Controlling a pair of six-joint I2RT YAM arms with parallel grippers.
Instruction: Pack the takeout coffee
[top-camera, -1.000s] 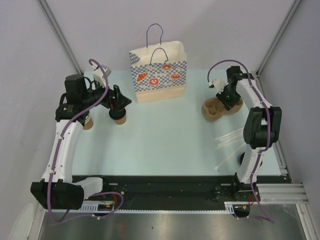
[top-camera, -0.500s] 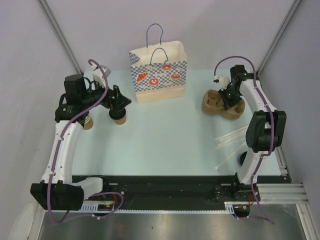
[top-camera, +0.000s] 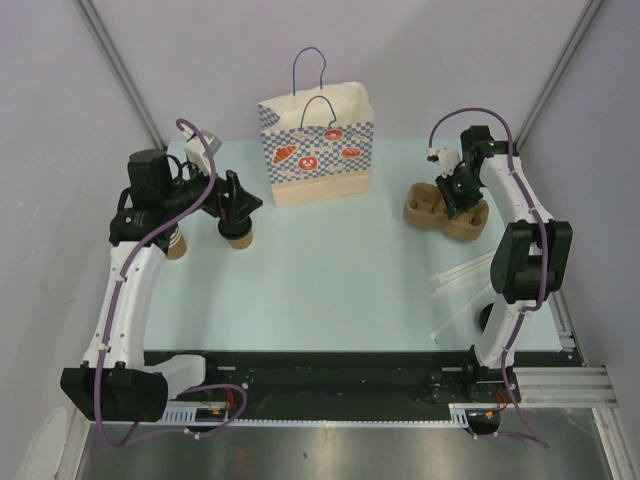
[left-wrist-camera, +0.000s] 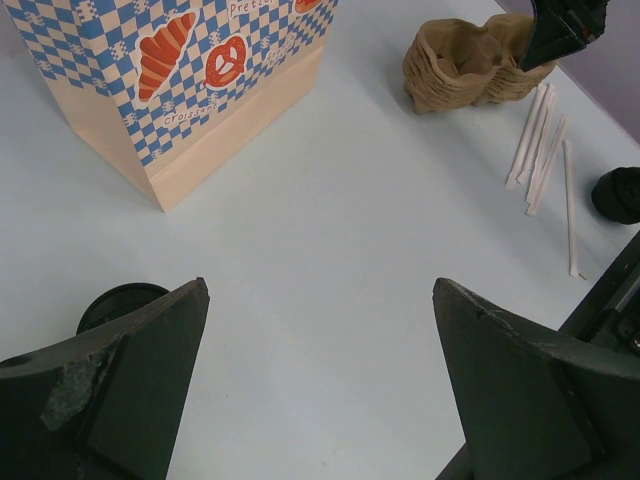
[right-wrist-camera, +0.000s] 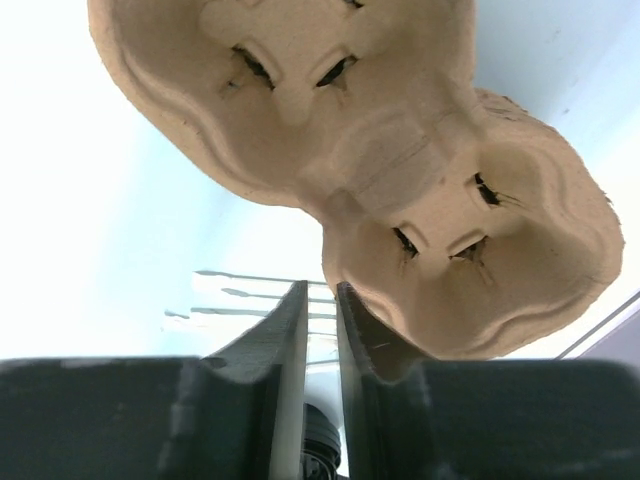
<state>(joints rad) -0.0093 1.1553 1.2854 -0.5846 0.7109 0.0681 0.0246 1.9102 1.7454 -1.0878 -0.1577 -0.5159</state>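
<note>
The takeout coffee (top-camera: 238, 238), a small brown cup with a black lid, stands on the table left of the paper bag (top-camera: 318, 150). My left gripper (top-camera: 241, 205) hovers well above it, open and empty. In the left wrist view the black lid (left-wrist-camera: 120, 300) shows beside the left finger, outside the gap, and the bag (left-wrist-camera: 170, 80) stands ahead. My right gripper (top-camera: 456, 196) is at the stack of pulp cup carriers (top-camera: 428, 208). Its jaws are almost closed, with a thin empty gap, and the tips rest against the carrier's edge (right-wrist-camera: 400, 170).
A stack of lidless brown cups (top-camera: 177, 243) stands by the left arm. Several wrapped straws (top-camera: 462, 280) lie at the right front; they also show in the left wrist view (left-wrist-camera: 540, 140). A black round object (top-camera: 487, 318) sits near the right arm's base.
My right gripper has moved back and slightly right, and the carrier stack has shifted and turned with it. The left arm and the coffee have not moved.
</note>
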